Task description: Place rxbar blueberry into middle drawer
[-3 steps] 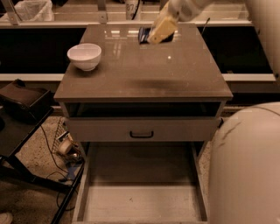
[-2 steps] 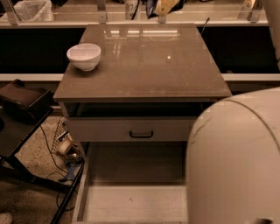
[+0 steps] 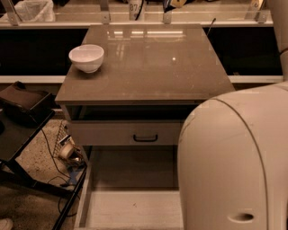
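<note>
The gripper (image 3: 176,3) has risen to the top edge, its grip impossible to tell, a dark sliver beside it probably the rxbar (image 3: 168,4), while the arm (image 3: 234,161) now overlaps the open drawer (image 3: 130,209), suggesting transfer under way

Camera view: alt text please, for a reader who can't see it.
The robot's cream arm shell fills the lower right, hiding part of the open middle drawer. The claw is barely in view at the top edge, beyond the cabinet top, where a white bowl sits at the left.
</note>
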Controlling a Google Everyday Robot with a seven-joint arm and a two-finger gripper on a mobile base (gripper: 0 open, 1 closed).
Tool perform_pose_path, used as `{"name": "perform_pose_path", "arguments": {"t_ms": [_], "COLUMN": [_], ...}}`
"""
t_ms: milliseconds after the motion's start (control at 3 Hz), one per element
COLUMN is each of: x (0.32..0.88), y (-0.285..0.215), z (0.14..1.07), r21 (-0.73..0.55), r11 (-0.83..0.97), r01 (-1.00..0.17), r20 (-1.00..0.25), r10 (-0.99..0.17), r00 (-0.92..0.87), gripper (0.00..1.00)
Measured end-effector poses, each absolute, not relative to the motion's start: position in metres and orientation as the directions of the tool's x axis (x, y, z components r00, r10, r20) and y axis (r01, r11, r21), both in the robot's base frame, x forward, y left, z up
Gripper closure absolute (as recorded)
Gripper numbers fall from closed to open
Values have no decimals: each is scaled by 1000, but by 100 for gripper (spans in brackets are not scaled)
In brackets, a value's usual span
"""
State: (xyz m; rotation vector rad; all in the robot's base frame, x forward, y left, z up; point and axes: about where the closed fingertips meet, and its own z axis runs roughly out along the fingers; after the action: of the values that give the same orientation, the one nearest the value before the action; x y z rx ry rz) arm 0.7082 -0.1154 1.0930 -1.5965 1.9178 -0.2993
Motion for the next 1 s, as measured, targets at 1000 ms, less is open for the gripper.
{"name": "perform_pose_path", "arguments": {"t_ms": [1000], "x": [595], "y": [-117], "z": [1097], "r21": [-410], "r11": [435], "r01": [-802], "r20": [-521], "r10": [-833], "r00": [-185], "gripper": [100]}}
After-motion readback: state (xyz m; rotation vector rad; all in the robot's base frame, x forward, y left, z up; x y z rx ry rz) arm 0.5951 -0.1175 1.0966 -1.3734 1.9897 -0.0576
